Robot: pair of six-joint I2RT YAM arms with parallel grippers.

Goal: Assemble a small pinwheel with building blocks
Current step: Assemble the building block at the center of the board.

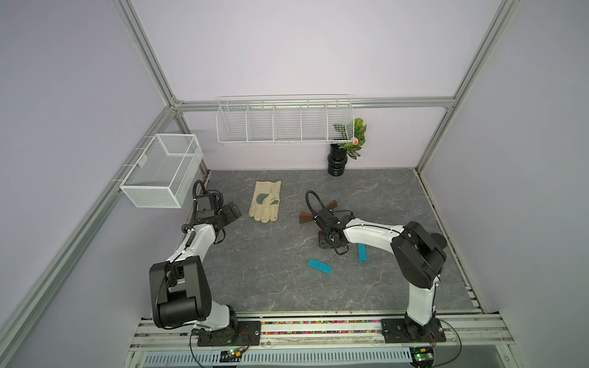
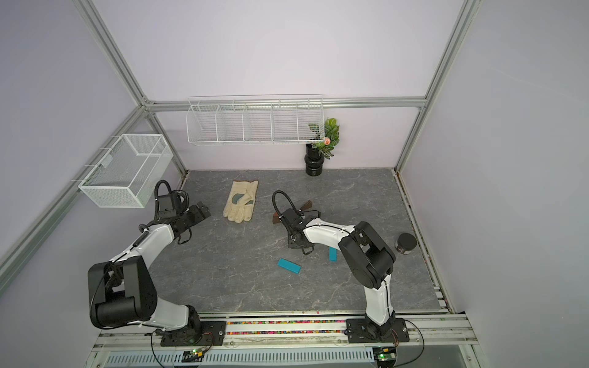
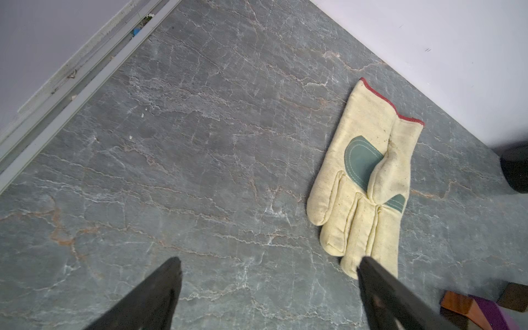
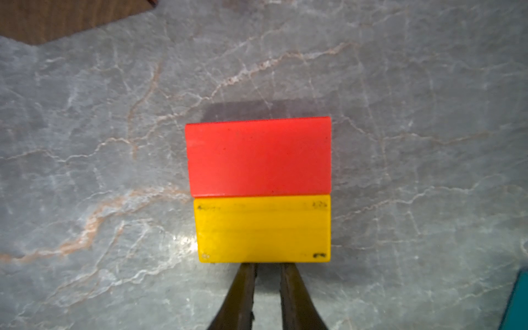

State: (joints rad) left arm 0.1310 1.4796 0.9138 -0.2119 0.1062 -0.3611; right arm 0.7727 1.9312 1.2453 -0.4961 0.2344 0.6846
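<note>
Red block (image 4: 258,157) and yellow block (image 4: 263,228) touching on the desk (image 4: 85,143).
Right jaws are together, empty, tips at the yellow block's edge. Left jaws stand apart, empty, near the glove (image 3: 368,177). Two teal bars (image 1: 319,266) lie loose nearby.

I'm steering remotely in a robotics lab cell: a silver aluminium-profile frame (image 1: 149,60), plain lilac wall panels (image 1: 287,47), hanging white wire baskets (image 1: 283,122), and two white-and-black robot arms (image 1: 197,242) bolted to a slotted metal rail (image 1: 318,341).
</note>
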